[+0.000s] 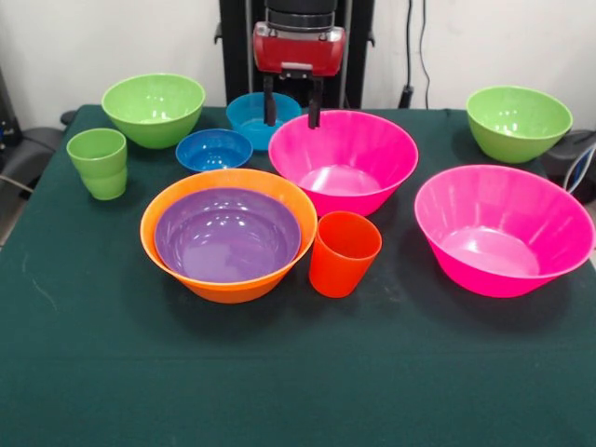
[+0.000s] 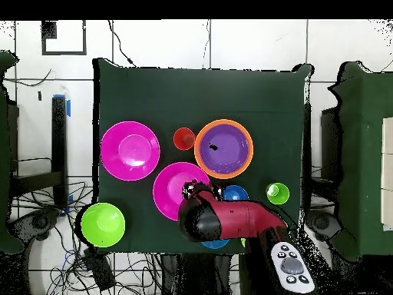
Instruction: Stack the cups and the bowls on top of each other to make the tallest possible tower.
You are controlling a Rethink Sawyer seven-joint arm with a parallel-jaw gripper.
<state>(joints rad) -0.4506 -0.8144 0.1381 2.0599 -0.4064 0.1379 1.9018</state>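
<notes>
Starting the tower looks barely begun: only the purple bowl sits nested in the large orange bowl, with every other piece loose on the green tabletop. Beside that orange bowl stand the orange-red cup and a pink bowl, with a second pink bowl, small dark blue bowl, light blue bowl, two green bowls and green cup farther off. Above the nearer pink bowl's far rim hangs the hand, fingers spread and empty, so the next move probably calls for lowering to pinch that rim.
</notes>
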